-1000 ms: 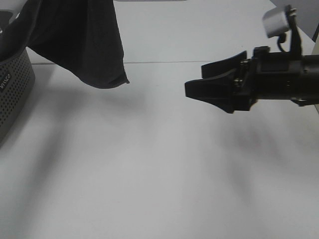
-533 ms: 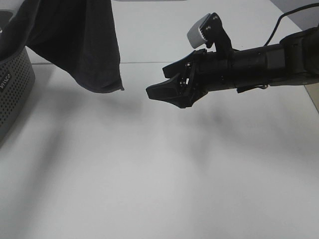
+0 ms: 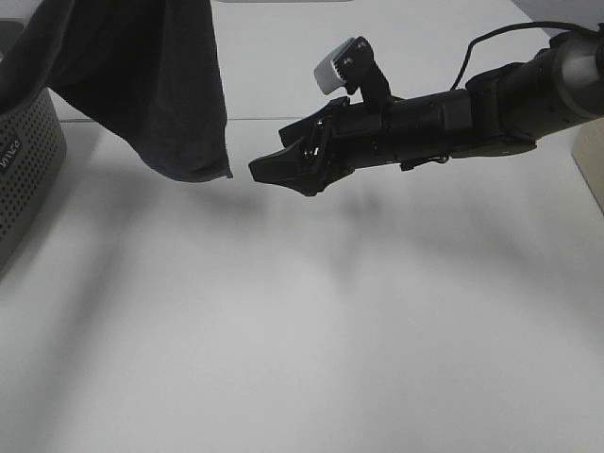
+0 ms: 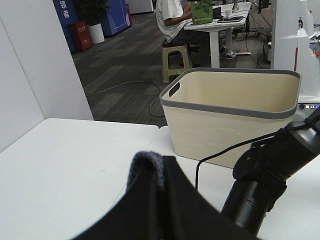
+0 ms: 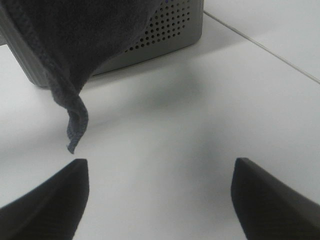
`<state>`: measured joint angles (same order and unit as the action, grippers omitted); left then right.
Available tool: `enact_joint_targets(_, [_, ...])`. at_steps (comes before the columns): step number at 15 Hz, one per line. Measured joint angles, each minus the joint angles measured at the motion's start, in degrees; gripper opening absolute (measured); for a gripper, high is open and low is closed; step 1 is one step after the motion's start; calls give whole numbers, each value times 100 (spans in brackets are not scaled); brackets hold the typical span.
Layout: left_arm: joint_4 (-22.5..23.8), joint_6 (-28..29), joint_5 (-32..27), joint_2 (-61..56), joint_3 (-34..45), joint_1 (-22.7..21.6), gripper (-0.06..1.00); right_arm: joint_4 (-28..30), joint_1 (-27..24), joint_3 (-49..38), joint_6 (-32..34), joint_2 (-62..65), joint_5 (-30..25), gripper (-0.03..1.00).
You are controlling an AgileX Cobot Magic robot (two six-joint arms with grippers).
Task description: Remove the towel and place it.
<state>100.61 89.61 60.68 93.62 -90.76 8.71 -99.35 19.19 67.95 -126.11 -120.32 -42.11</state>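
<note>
the towel (image 3: 142,85) hangs in the air at the counter's (image 3: 302,330) left, one side trailing over the grey perforated basket (image 3: 24,179), its low corner clear of the surface. the left fingers (image 4: 180,210) are clamped shut on its bunched fold. the right fingers (image 5: 45,205) stand wide apart, just beside that corner, not touching.

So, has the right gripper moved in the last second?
Yes. The right gripper has come left, toward the grey basket; its open jaws are now close to the hanging towel.

Basket (image 3: 33,156) lettering, perhaps "VILO" (edge cropped).
</note>
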Motion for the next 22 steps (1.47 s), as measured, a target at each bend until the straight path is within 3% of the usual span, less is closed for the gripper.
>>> enact_joint_targets(4, [0,0,0,0,0,0,0,-11,481,201,6,-103,126,76])
enact_joint_targets(11, [0,0,0,0,0,0,0,0,773,739,189,-447,286,73])
enact_joint_targets(15, [0,0,0,0,0,0,0,-11,773,739,1186,-447,109,39])
enact_joint_targets(20, [0,0,0,0,0,0,0,120,773,739,1375,-418,-533,4])
enact_joint_targets(22, [0,0,-6,0,0,0,0,481,773,739,1507,-201,-539,1])
